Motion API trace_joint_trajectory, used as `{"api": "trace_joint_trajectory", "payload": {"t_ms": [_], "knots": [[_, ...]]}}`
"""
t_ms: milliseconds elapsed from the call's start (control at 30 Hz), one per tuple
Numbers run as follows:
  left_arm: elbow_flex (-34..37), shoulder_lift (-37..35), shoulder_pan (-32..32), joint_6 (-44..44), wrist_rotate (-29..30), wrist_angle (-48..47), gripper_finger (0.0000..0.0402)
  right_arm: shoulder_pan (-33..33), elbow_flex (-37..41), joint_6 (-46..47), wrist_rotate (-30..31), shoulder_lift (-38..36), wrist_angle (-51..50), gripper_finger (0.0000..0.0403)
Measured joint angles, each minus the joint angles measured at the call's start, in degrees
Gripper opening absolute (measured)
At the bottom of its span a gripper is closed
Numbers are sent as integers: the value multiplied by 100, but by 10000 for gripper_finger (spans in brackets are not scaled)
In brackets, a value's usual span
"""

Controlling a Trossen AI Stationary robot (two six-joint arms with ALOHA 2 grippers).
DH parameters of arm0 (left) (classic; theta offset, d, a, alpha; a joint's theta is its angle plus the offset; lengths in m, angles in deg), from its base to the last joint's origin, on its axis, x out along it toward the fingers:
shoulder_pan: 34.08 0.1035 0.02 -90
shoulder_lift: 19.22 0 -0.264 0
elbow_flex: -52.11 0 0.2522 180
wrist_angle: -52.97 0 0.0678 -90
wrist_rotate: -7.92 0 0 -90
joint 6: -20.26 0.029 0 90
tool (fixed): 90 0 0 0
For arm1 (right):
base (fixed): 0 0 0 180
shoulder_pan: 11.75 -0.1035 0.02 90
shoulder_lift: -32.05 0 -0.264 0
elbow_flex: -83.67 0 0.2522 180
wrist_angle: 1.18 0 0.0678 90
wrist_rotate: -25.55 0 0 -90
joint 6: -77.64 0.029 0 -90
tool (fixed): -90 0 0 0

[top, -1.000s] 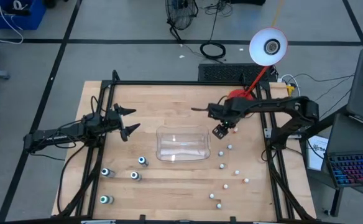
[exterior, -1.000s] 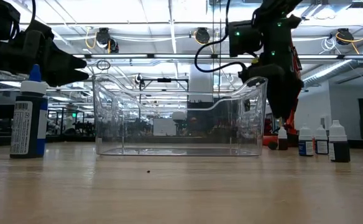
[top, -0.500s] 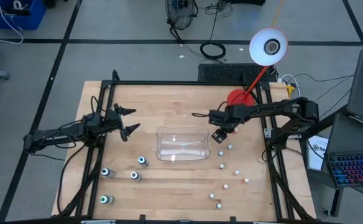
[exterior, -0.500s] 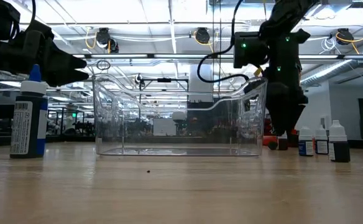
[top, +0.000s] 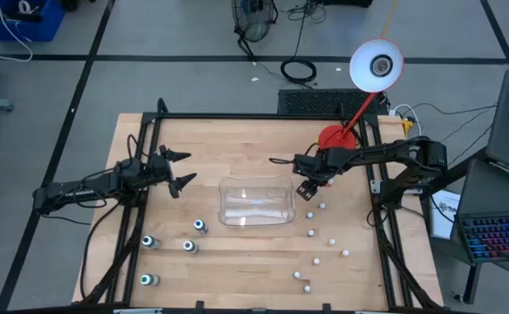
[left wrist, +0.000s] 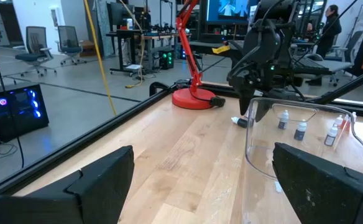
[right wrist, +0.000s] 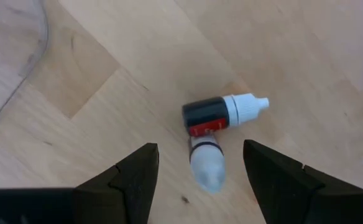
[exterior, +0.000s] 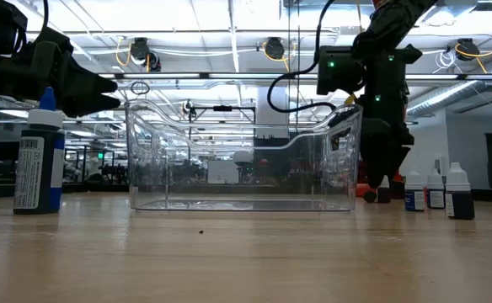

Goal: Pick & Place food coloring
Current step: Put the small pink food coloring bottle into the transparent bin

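Food coloring bottle (right wrist: 224,112) lies tipped beside the clear tray (top: 254,202).
Right gripper (right wrist: 197,171) hangs released above it; left gripper (top: 180,168) waits released, well apart.

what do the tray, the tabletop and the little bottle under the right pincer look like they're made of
Tray: clear glossy plastic by the look; the room shows through it and its rim catches light.
Tabletop: pale wood, matte, with visible plank seams and grain.
Bottle: probably plastic, with a dark body, red label band and white dropper tip, lying below the open right pincer.
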Motion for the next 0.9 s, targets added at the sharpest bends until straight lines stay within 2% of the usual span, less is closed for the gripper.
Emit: {"api": "trace_joint_trajectory", "payload": {"t_ms": [400, 900], "knots": [[-2, 0, -2, 0, 0, 0, 379, 23, 0, 2, -5, 0, -78, 216], [0, 0, 0, 0, 0, 0, 379, 23, 0, -53, -2, 0, -80, 115]]}}
